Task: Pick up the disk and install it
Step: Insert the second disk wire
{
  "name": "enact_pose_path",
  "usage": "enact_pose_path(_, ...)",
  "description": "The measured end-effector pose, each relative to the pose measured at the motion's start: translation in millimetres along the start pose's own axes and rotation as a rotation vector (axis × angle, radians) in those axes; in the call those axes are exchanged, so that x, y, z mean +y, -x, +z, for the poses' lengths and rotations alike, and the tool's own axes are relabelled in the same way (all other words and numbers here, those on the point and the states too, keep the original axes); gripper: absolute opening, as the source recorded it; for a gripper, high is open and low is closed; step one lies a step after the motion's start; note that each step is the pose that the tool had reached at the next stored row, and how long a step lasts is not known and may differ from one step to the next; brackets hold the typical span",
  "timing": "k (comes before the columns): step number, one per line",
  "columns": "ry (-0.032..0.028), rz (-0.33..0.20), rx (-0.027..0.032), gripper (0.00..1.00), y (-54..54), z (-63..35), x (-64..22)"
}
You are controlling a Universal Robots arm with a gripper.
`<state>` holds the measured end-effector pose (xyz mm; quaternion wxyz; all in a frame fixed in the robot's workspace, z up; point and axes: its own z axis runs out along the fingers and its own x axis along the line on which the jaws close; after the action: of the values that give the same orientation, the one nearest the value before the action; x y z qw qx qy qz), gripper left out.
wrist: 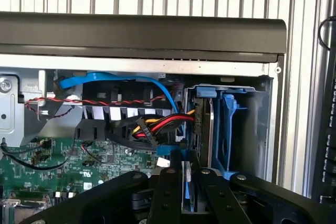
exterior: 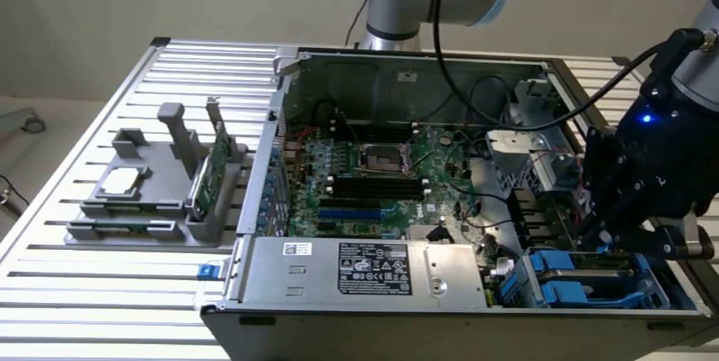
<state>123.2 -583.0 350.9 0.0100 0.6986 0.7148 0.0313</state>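
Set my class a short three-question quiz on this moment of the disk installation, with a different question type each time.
1. True or false: the pincer is closed on the disk, holding it on edge.
2. What colour is the drive cage just beyond the disk? A red, B blue, C yellow.
3. Fill in: in the exterior view, the grey parts holder stands on that view's ___ of the open computer case.

Key: 1 true; 2 B; 3 left.
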Motion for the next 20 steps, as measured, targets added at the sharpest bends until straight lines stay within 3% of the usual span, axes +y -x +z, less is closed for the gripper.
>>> enact_pose_path(3, 0.0002, 0.001, 0.0089, 0.16, 5.4, 1.6, -0.1)
enact_pose_path(8, 0.0008, 0.002, 0.0315, 0.16, 10.0, 6.6, -0.4)
enact_pose_path(20, 0.0018, 0.004, 0.0759, 0.16, 21.5, 11.0, 1.2)
